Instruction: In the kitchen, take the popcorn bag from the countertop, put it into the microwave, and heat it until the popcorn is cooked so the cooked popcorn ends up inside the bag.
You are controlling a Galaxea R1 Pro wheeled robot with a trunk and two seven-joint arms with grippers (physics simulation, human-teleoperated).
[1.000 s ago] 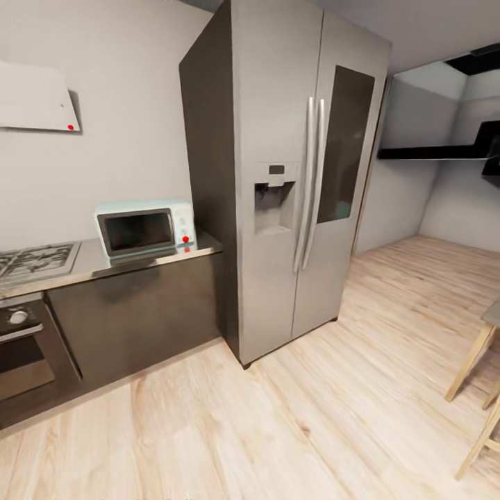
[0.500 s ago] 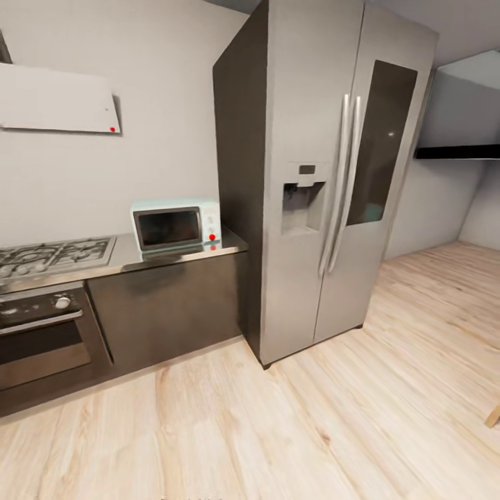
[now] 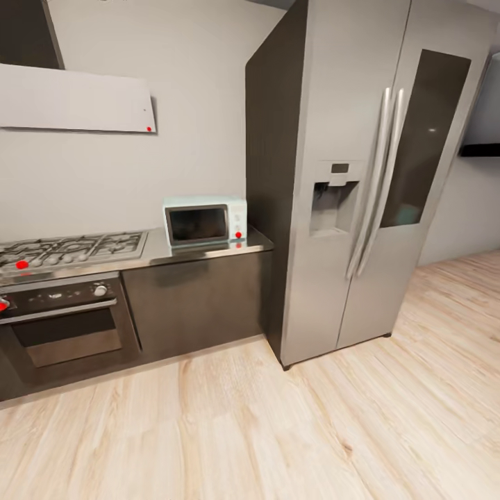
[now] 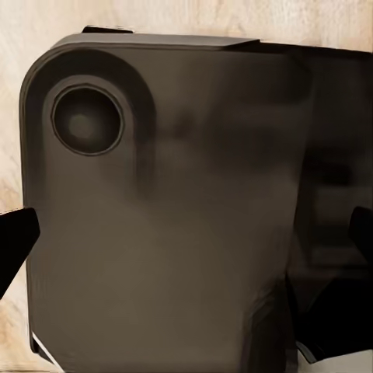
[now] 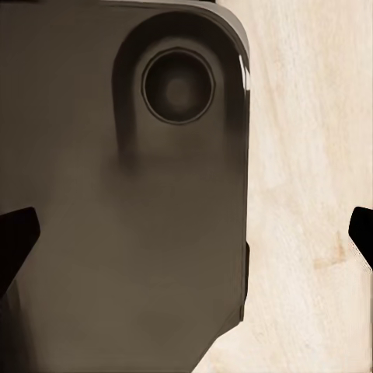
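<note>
The pale blue microwave [image 3: 205, 222] stands with its door shut on the grey countertop [image 3: 208, 254], right beside the tall fridge. The popcorn bag is out of view. In the left wrist view my left gripper [image 4: 186, 241] is open, its dark fingertips [image 4: 15, 245] far apart at the picture's edges, with the robot's dark body behind them. My right gripper [image 5: 186, 233] is open in the same way, fingertips [image 5: 15, 237] spread wide over the dark body and the wooden floor. Nothing sits between either pair of fingers.
A steel gas hob [image 3: 69, 250] lies left of the microwave, with a dark built-in oven [image 3: 66, 326] under it and a white hood [image 3: 76, 101] above. A tall grey fridge [image 3: 361, 173] stands to the right. Light wooden floor [image 3: 278, 430] stretches in front.
The camera has turned left: the microwave, counter and fridge have slid to the right in the picture, the hob and oven show more fully, and the wooden stool has left the view.
</note>
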